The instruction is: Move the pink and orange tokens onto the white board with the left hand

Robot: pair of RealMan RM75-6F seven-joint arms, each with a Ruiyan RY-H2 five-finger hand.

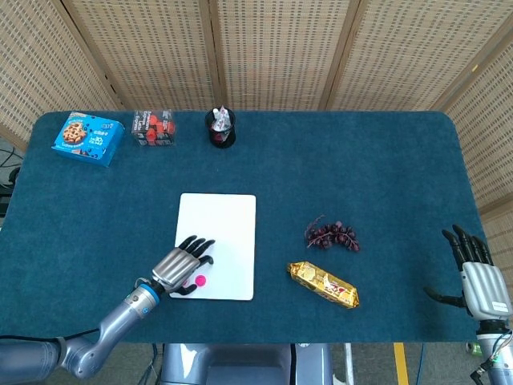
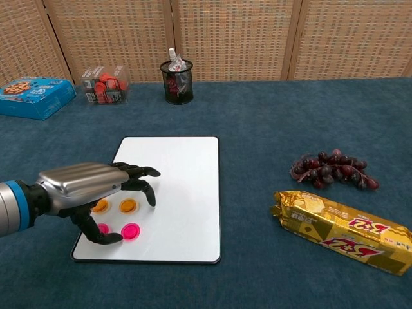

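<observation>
Your left hand (image 2: 84, 190) hovers over the white board's (image 2: 183, 187) near-left corner, fingers apart, holding nothing. Both pink tokens (image 2: 131, 230) lie just below it at 6 o'clock, orange tokens (image 2: 128, 206) beyond; right hand (image 1: 481, 285) idles spread.

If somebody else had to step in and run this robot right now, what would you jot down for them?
Left hand: over the near left corner of the white board, fingers spread, holding nothing.
Right hand: open, hovering at the far right table edge, away from everything.
Tokens: two orange tokens and two pink tokens lie on the board near that corner; one of each is partly hidden under the hand.
Done: all four visible tokens are on the board.
Left: I see no loose tokens on the cloth, so probably just draw the left hand back. Check under the hand first.
</observation>
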